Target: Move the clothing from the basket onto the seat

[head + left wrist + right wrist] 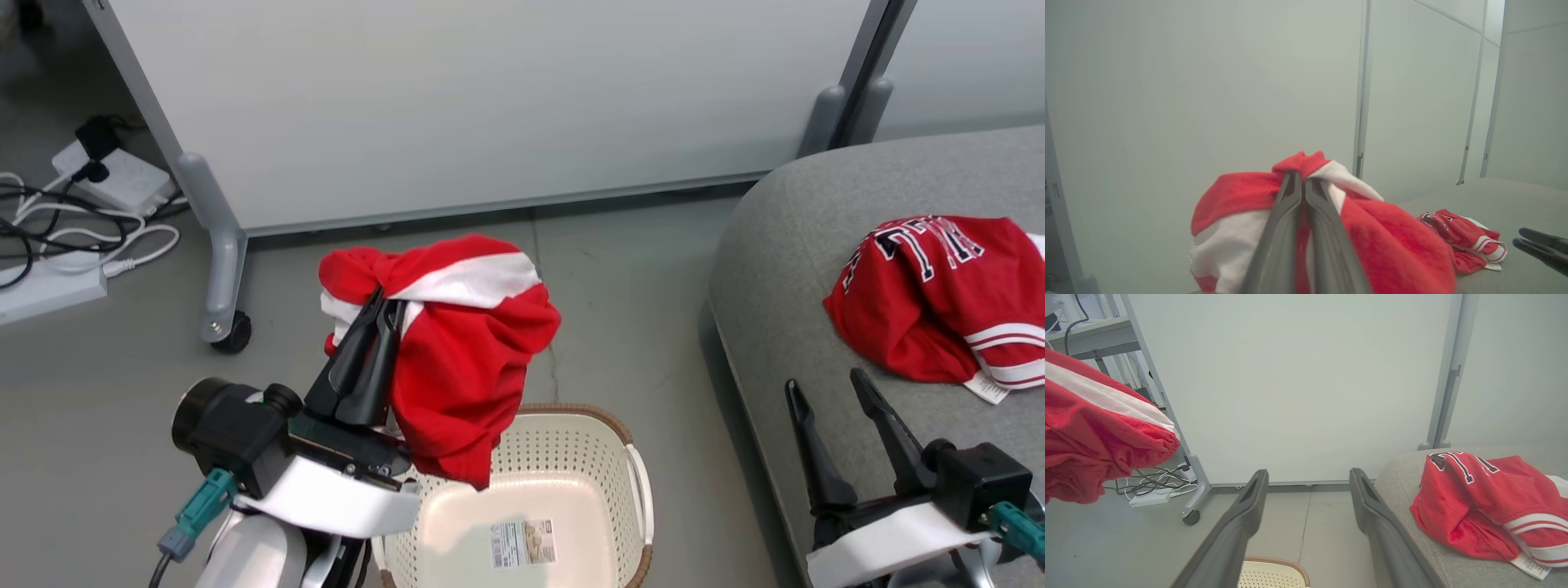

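Left fingers [367, 359] pinch one shorts [465, 359] above one basket [571, 445]; one jersey [922, 302] lies on seat [775, 245].

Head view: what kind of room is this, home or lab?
Probably a lab or office staged as a home corner. Wheeled white partition panels close it off, power strips and cables lie on a bare grey floor, and a grey sofa sits by a laundry basket.
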